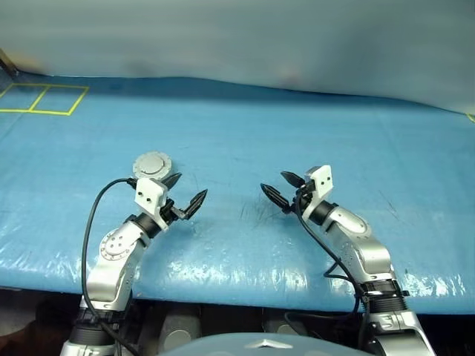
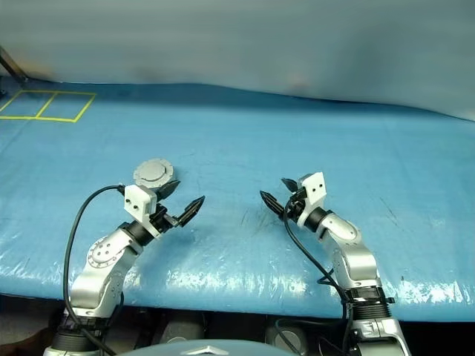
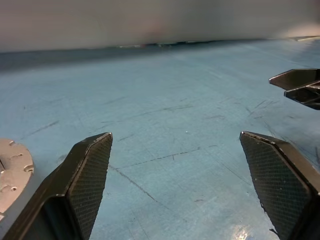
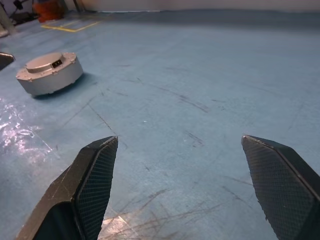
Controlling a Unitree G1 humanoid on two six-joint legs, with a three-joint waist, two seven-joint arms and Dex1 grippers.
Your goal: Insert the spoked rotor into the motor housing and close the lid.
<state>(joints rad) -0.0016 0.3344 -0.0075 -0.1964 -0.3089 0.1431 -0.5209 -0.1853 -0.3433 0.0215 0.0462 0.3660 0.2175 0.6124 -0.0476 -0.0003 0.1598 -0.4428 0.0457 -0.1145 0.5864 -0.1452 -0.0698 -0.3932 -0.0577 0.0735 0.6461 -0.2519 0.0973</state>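
Observation:
The motor housing [image 1: 152, 165] is a low round silver puck on the blue table, left of centre; in the right wrist view the housing [image 4: 50, 74] lies flat. Its pale lid [image 3: 12, 170] lies flat on top, shut. The spoked rotor is out of view. My left gripper [image 1: 185, 190] hovers just in front and to the right of the housing, open and empty, one fingertip close to its rim. About a hand's width to the right, my right gripper [image 1: 280, 186] is also open and empty, pointing toward the left one.
Yellow tape squares [image 1: 44, 99] mark the table's far left corner. The blue sheet [image 1: 245, 133] stretches between and beyond the grippers. The table's front edge [image 1: 245, 285] runs just below both arms. A grey backdrop [image 1: 237, 37] closes the far side.

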